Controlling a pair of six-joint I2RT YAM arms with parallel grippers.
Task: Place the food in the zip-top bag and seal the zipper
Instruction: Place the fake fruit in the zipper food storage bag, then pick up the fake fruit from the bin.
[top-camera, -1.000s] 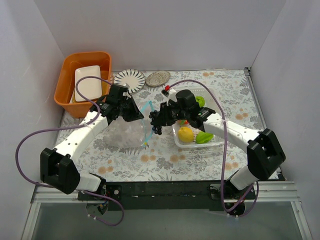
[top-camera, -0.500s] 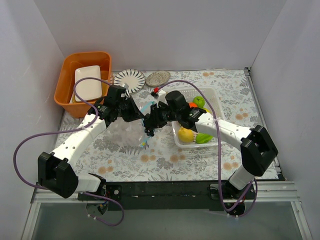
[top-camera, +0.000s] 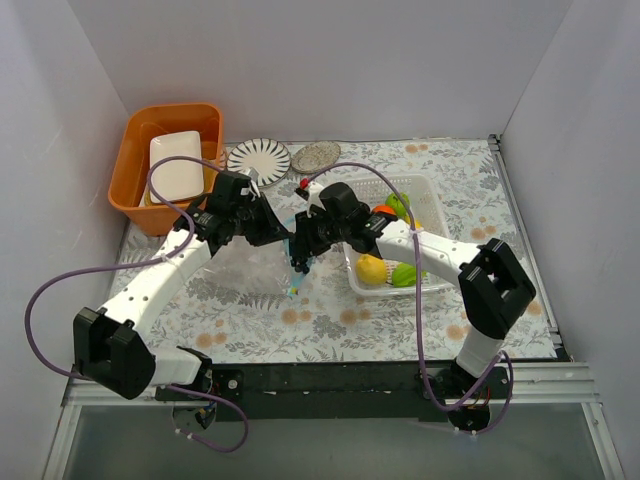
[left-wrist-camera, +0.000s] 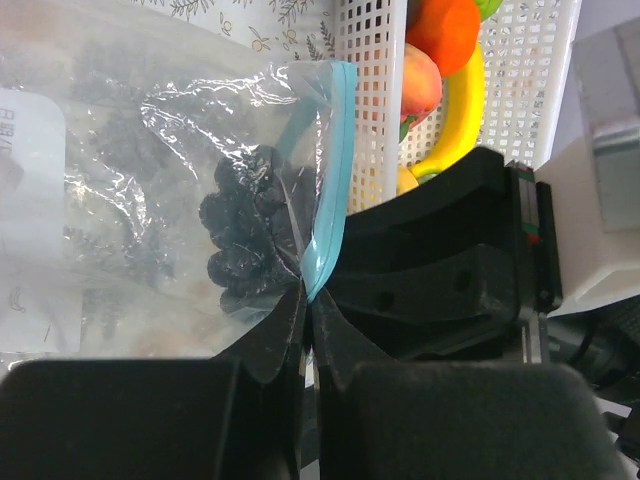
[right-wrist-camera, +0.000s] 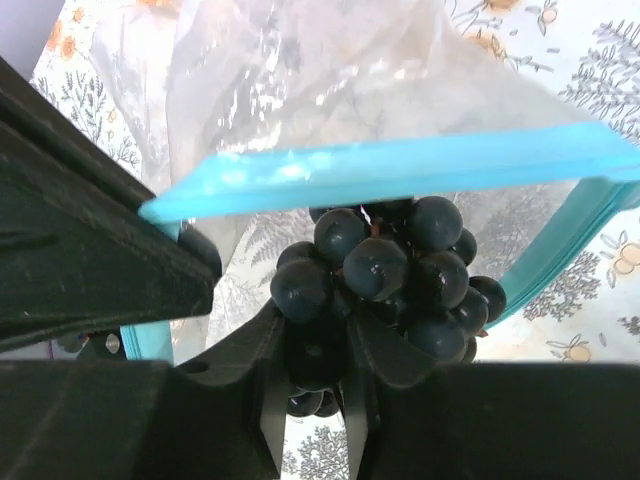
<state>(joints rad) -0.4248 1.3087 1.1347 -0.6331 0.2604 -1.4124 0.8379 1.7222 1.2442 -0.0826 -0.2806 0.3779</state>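
Observation:
My left gripper (top-camera: 268, 226) is shut on the light blue zipper (left-wrist-camera: 335, 170) of the clear zip-top bag (top-camera: 243, 266) and holds its mouth open (left-wrist-camera: 308, 298). My right gripper (top-camera: 300, 252) is shut on the black grapes (right-wrist-camera: 385, 270) and holds them in the bag's mouth, under the raised zipper strip (right-wrist-camera: 380, 165). The grapes show through the plastic in the left wrist view (left-wrist-camera: 245, 235). The white lattice basket (top-camera: 432, 200) holds a lemon (top-camera: 372, 268), a green mango (top-camera: 408, 273), a green apple (top-camera: 400, 203), an orange (left-wrist-camera: 445, 30), a peach (left-wrist-camera: 420, 85) and a banana (left-wrist-camera: 462, 120).
An orange bin (top-camera: 135, 195) holding a white dish (top-camera: 175, 165) stands at the back left. A striped plate (top-camera: 259, 157) and a silver plate (top-camera: 316, 155) lie at the back. White walls close in three sides.
My right gripper has carried the grapes leftward from beside the basket into the bag's mouth. My left gripper has kept its hold on the zipper edge and shifted slightly.

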